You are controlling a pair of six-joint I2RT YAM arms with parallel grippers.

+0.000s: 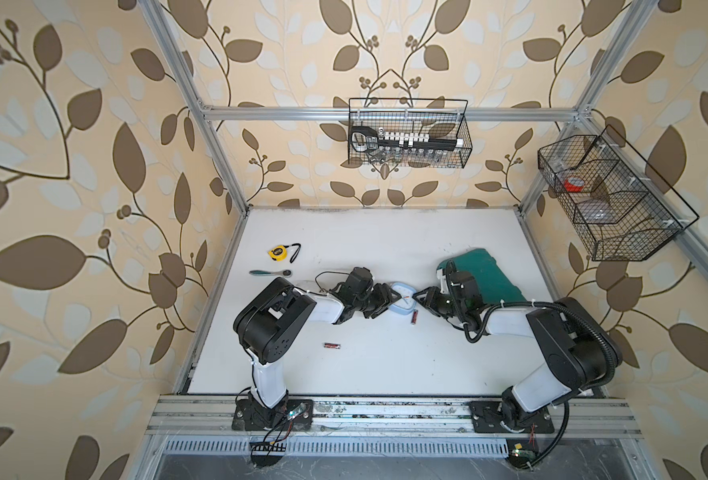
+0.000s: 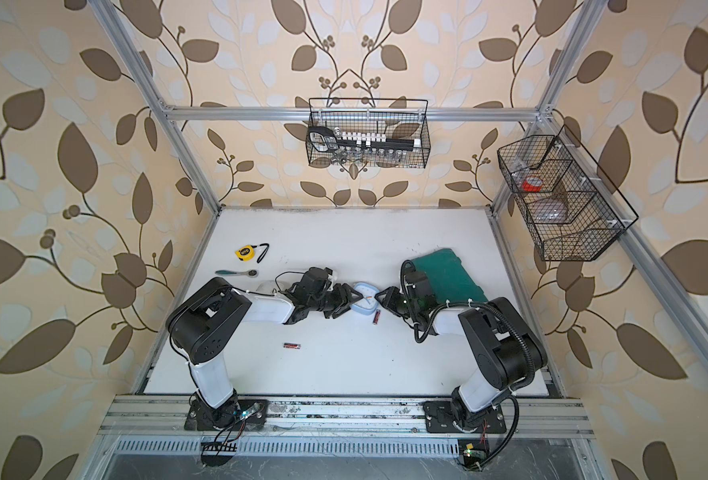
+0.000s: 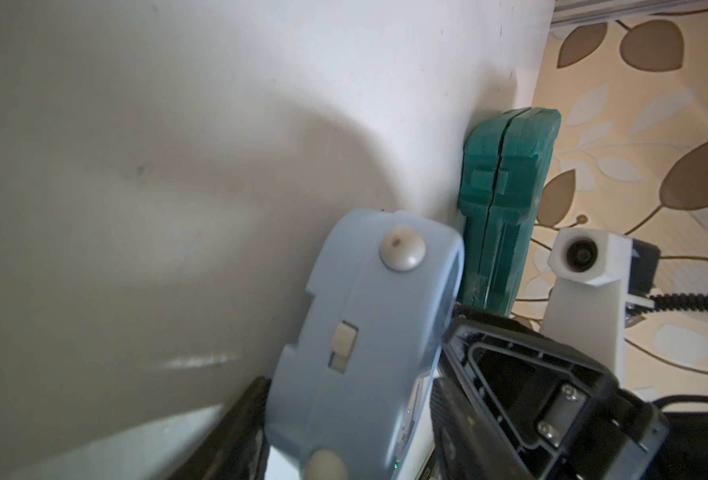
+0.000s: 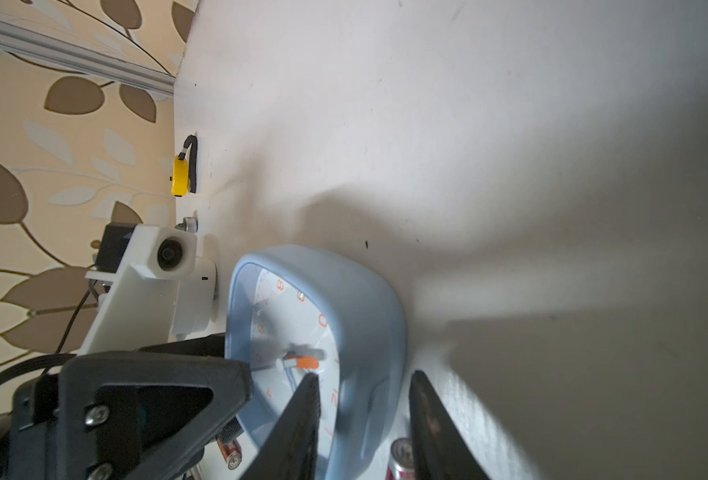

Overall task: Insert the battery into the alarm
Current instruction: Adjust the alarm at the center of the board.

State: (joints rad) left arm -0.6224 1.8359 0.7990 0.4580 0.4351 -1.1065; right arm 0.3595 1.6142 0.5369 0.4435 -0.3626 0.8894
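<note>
Leaf-patterned wallpaper (image 1: pixel 74 166) wraps round a metal frame (image 1: pixel 385 113), and inside it lies a white counter (image 1: pixel 385 249). Two wire baskets hang from the frame, one at the back (image 1: pixel 406 99) and one at the side (image 1: pixel 651 171).

On the counter's far left sit a yellow tape measure (image 1: pixel 277 252) and a wrench (image 1: pixel 270 273). A green case (image 1: pixel 489 274) lies on the right, partly behind the right arm (image 1: pixel 506 322).

In the middle, the pale blue alarm clock (image 1: pixel 402 301) sits between the two arms with its face turned up towards me. The left arm (image 1: pixel 327 309) reaches it from one side. The left jaws straddle the clock (image 3: pixel 356 353), one at its back and one at its face. I cannot tell whether they press on it.

The right jaws straddle the opposite edge (image 4: pixel 344 332), one across the dial and one behind the shell. A sliver of counter shows beside that rear one, so I cannot tell whether they pinch the clock. Whether the clock rests on the counter is also unclear from here.

A battery (image 1: pixel 414 317) lies on the counter just beside the clock's near edge. A second battery (image 1: pixel 332 345) lies well apart from it, out on open counter near the left arm.
</note>
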